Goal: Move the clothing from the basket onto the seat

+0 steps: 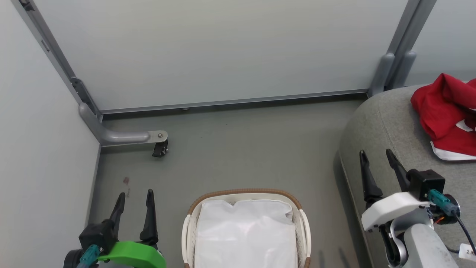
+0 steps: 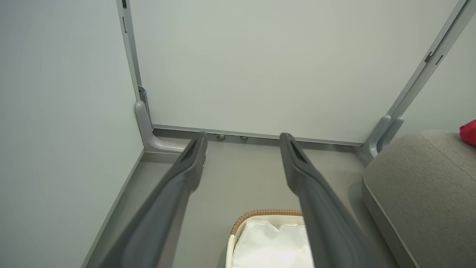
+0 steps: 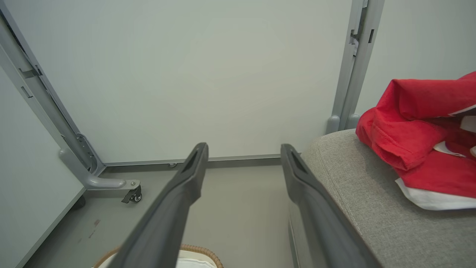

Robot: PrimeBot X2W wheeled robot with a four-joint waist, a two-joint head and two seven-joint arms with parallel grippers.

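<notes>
Head view — part-legible tag (image 1: 467,252) by seat (image 1: 386,123)

HEAD AND WRIST CAMERAS: The head camera looks forward and steeply down on the grey floor (image 1: 241,149), with the basket (image 1: 245,191) at its bottom edge and the seat (image 1: 386,123) at its right. Lower down, the left wrist camera looks along the left gripper (image 2: 243,134) toward the pale partition wall (image 2: 260,67), while the right wrist camera, along the right gripper (image 3: 243,145), faces that wall from close beside the seat. All three views share wall, floor, basket rim and seat edge.
</notes>
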